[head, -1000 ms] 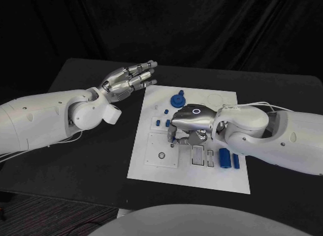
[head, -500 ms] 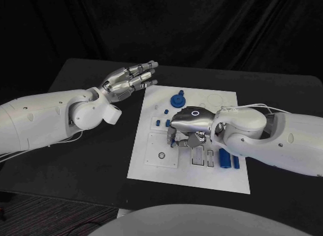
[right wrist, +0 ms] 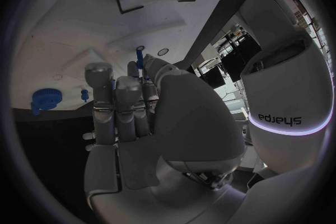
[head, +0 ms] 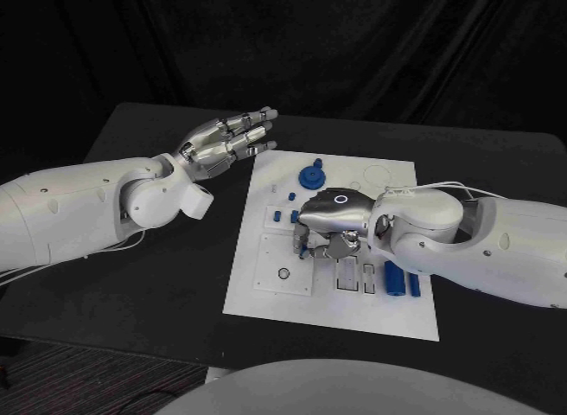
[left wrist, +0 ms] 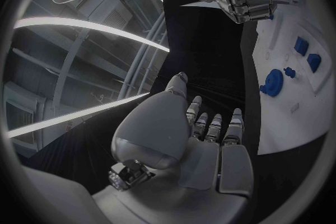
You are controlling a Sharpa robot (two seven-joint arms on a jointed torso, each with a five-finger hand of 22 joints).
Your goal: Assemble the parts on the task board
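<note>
right hand [head: 328,226] has shifted slightly left over task board [head: 274,294] | pinching small blue part [right wrist: 139,64] | left hand [head: 224,138] empty, fingers apart, beside board

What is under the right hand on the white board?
The right hand hovers over the task board with fingers curled around a thin blue part. The board directly beneath the hand is covered.

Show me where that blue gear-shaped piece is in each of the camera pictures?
Head view: the blue gear stands at the far end of the task board, beyond the right hand.
Left wrist view: blue gear at right, on the board.
Right wrist view: blue gear at left.
Shared landmark: the white board.
</note>
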